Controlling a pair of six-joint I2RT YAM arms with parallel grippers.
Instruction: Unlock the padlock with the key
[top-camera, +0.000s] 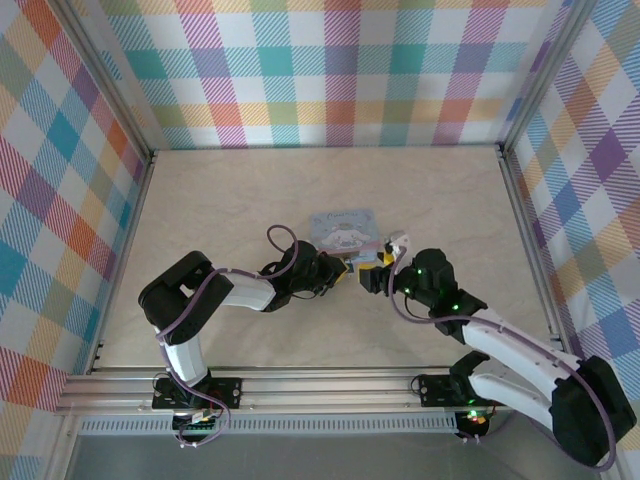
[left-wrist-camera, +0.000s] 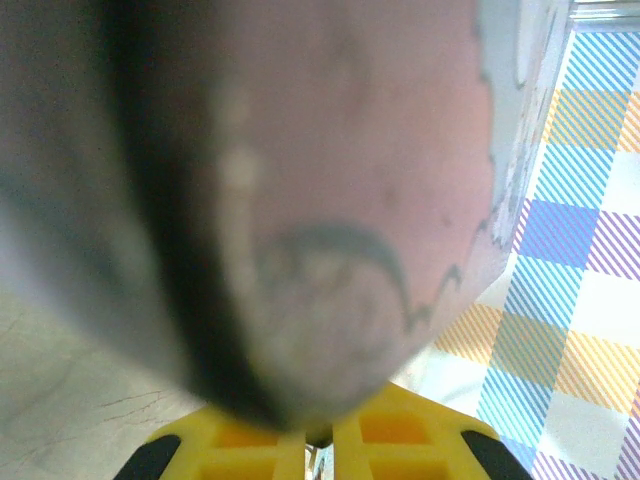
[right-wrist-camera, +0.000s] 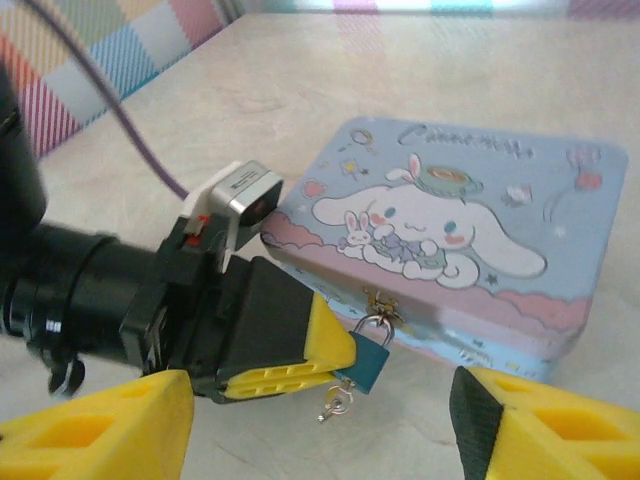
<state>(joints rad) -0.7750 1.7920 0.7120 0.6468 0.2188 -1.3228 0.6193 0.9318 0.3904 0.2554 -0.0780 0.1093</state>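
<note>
The padlock (right-wrist-camera: 366, 362) is small and teal. Its shackle hangs through the hasp on the front of the pale blue cartoon tin (right-wrist-camera: 470, 215). My left gripper (right-wrist-camera: 343, 352) reaches in from the left, its yellow fingers shut on the padlock's body. In the left wrist view the left gripper (left-wrist-camera: 318, 447) has a dark bit of the padlock (left-wrist-camera: 318, 434) between its closed fingertips, and the blurred tin (left-wrist-camera: 330, 190) sits close in front. The tiny silver key (right-wrist-camera: 335, 403) sticks out of the padlock's underside. My right gripper (right-wrist-camera: 320, 425) is open wide, still short of the key.
The tin (top-camera: 343, 228) lies mid-table with both grippers, left (top-camera: 345, 268) and right (top-camera: 372, 262), meeting at its near edge. Checked walls (top-camera: 70, 180) enclose the beige table (top-camera: 220, 200) on three sides. A purple cable (right-wrist-camera: 140, 140) runs above the left wrist.
</note>
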